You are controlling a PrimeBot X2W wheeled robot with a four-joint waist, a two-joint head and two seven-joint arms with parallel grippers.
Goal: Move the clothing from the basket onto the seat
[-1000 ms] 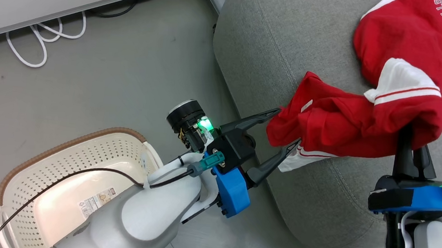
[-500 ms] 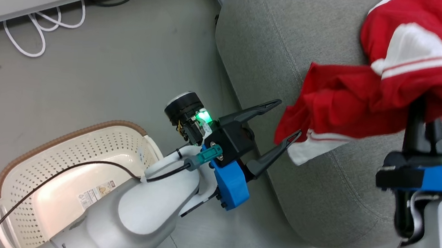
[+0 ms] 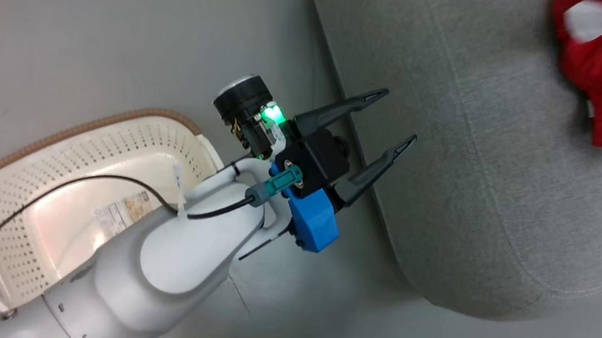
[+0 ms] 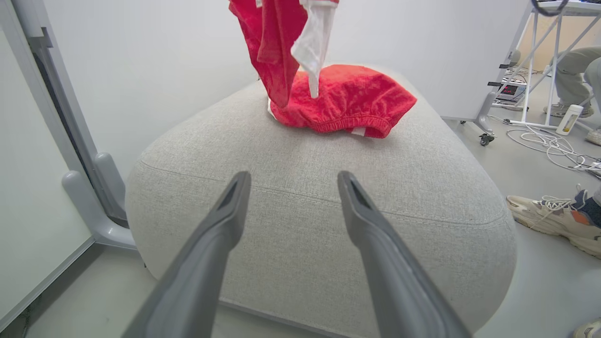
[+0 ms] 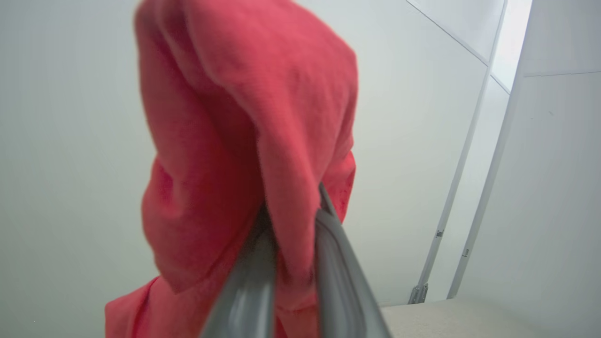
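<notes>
clothing (image 5: 244,117) pinched in right claw (image 5: 292,206), hanging over seat (image 4: 319,225); left claw (image 3: 399,115) wide, empty.

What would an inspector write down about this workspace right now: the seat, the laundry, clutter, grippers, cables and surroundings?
Surface: large light-grey woven-fabric seat, rounded, seamed, on a grey floor.
Job's things: one bright-red garment lies on the seat; a red-and-white garment hangs over it; cream perforated plastic basket with brown rim stands on the floor, bare bottom showing.
Clutter: white bottle on the floor.
Grippers: left gripper open, empty, beside the seat's edge; right gripper shut on the red-and-white garment.
Cables: black cable over the pale left forearm; white cables on the floor.
Surroundings: white wall panels; a person's sneakers.
</notes>
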